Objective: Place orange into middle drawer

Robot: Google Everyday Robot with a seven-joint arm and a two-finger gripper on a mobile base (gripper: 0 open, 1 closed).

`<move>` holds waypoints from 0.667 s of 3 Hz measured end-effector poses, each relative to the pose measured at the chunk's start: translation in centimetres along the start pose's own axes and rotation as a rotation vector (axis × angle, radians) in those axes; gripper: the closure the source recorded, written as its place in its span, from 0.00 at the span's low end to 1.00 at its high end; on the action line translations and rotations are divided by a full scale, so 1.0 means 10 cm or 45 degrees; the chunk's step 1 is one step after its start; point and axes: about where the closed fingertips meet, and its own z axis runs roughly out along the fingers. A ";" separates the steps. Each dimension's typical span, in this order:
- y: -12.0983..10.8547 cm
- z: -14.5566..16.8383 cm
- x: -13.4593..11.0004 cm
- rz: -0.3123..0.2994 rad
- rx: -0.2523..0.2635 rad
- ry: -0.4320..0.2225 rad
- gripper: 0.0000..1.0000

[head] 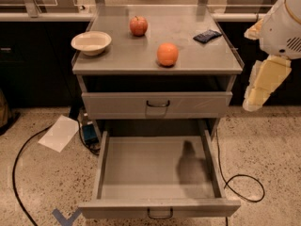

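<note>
Gripper (257,95) hangs off the right side of the cabinet (122,60), its jaws wide open and no fruit in it, while the orange (167,54) sits untouched up-left of it on the top and the middle drawer (101,166) gapes empty below-left, so grasping and placing both remain.
</note>
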 end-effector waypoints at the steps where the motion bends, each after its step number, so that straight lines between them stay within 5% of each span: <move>1: -0.49 0.32 -0.07 -0.042 0.027 -0.036 0.00; 2: -1.02 0.70 -0.20 -0.087 0.025 -0.086 0.00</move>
